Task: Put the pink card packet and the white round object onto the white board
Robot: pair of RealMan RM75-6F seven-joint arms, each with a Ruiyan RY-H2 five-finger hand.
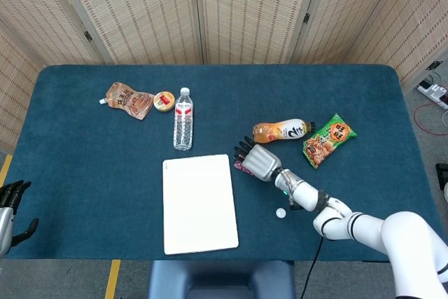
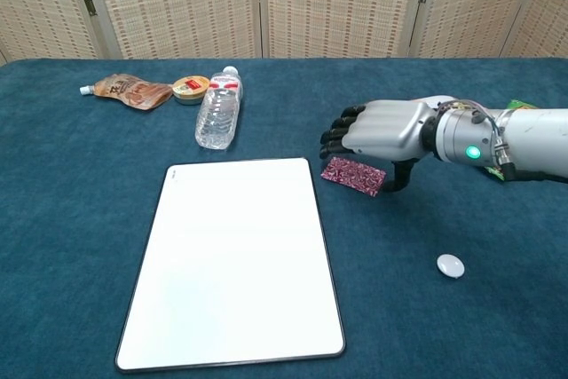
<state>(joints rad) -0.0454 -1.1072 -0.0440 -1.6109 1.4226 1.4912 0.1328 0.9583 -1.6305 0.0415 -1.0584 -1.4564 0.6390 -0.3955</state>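
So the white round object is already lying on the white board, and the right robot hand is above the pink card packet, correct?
Not quite. In the chest view the white round object lies on the blue table, right of the white board. The right robot hand is above the pink card packet.

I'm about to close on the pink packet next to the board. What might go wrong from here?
1. The pink card packet lies flat on the cloth under the right hand, so the fingers may slide over it rather than get beneath it.
2. It sits close to the white board's right edge; a sweep could push it against the rim or shift the board.
3. The white round object lies below the forearm, so a low arm pass may knock it away.
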